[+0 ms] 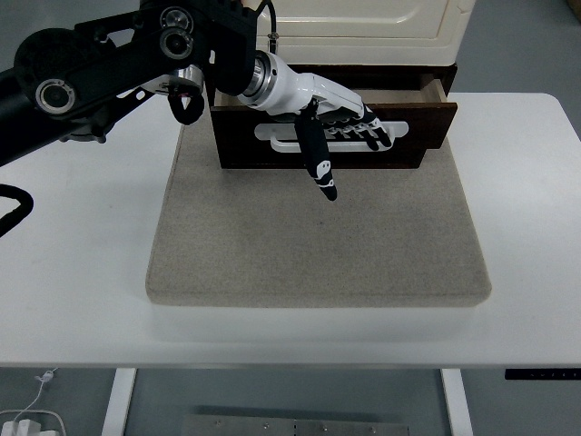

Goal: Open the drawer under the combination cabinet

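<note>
The cream combination cabinet stands at the back of the table. Its dark brown drawer sticks out part-way toward me, with some of the inside showing behind the front panel. A white slotted handle runs across the drawer front. My left hand, white with black fingers, lies over that handle. Its fingers are open and the thumb points down over the mat. The right arm is out of sight.
A thick grey mat lies under the cabinet and reaches toward the near edge of the white table. My black left arm crosses the upper left. A white cable lies on the floor at lower left.
</note>
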Available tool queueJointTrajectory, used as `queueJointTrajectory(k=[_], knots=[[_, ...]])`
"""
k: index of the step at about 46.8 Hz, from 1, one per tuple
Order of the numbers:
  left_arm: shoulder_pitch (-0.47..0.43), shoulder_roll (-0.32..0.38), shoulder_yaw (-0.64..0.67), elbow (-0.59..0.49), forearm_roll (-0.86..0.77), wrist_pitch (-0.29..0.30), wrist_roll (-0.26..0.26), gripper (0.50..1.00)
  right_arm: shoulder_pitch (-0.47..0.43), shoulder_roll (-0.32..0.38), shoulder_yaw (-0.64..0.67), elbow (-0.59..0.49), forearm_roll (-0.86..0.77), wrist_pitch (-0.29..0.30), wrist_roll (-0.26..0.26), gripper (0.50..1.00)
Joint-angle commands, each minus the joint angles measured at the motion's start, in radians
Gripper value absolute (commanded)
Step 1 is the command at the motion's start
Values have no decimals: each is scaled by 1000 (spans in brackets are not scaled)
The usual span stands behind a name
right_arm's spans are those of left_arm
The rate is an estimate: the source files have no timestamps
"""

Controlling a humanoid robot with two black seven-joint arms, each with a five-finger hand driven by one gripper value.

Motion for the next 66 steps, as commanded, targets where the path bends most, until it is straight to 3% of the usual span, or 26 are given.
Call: queueJointTrajectory(k=[1,66], knots=[[0,0,0,0,-7,0,0,1000,0,0,0,0,0,1,0,928],[-8,0,-32,-6,-42,0,-2,1000,0,0,0,0,0,0,0,928]])
